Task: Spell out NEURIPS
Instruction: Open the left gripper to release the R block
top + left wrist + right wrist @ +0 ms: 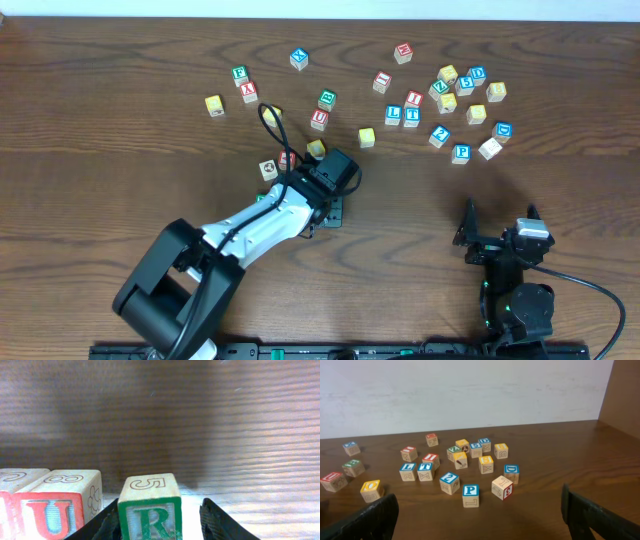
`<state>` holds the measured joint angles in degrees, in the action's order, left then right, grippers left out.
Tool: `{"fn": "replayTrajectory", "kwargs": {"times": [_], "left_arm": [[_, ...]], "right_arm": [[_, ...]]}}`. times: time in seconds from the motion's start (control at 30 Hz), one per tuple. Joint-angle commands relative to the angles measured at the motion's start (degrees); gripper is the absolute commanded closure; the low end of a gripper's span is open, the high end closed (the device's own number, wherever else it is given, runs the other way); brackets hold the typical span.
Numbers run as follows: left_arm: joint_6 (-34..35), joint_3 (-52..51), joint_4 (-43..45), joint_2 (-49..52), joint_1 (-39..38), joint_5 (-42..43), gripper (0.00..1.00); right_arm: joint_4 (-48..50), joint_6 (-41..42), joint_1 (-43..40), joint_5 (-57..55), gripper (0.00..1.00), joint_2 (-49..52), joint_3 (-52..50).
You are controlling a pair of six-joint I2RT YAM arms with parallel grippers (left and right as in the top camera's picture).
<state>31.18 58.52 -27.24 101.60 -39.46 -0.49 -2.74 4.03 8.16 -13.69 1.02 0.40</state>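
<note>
In the left wrist view my left gripper (159, 512) is open around a green R cube (150, 510). The cube stands on the table against the left finger, with a gap to the right finger. A red U cube (55, 510) stands just left of it, with another cube beyond. In the overhead view my left gripper (325, 205) and arm hide these cubes. My right gripper (497, 225) is open and empty, also shown in its wrist view (480, 515). A blue P cube (470, 494) (460, 153) and a red I cube (414, 99) (431, 458) lie in the scattered cubes.
Loose cubes are scattered across the far half of the table, densest at the right (465, 90), with blue L (393, 114) and T (411, 117). More lie at far left (240, 85). A few sit right by my left wrist (268, 170).
</note>
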Motion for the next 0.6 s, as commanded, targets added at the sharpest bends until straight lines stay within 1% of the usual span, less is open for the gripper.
{"fn": "replayTrajectory", "kwargs": {"times": [0.0,0.57], "left_arm": [[-1.5,2.5,-0.5,-3.8,0.1,0.1,0.52],[-2.9,2.6,-2.5,-19.9,0.2,0.0,0.5]], "right_arm": [[-0.3,-0.5,0.1,-0.1,0.01,-0.1,-0.1],[-0.3,-0.5,0.1,-0.1,0.01,-0.1,-0.1]]}}
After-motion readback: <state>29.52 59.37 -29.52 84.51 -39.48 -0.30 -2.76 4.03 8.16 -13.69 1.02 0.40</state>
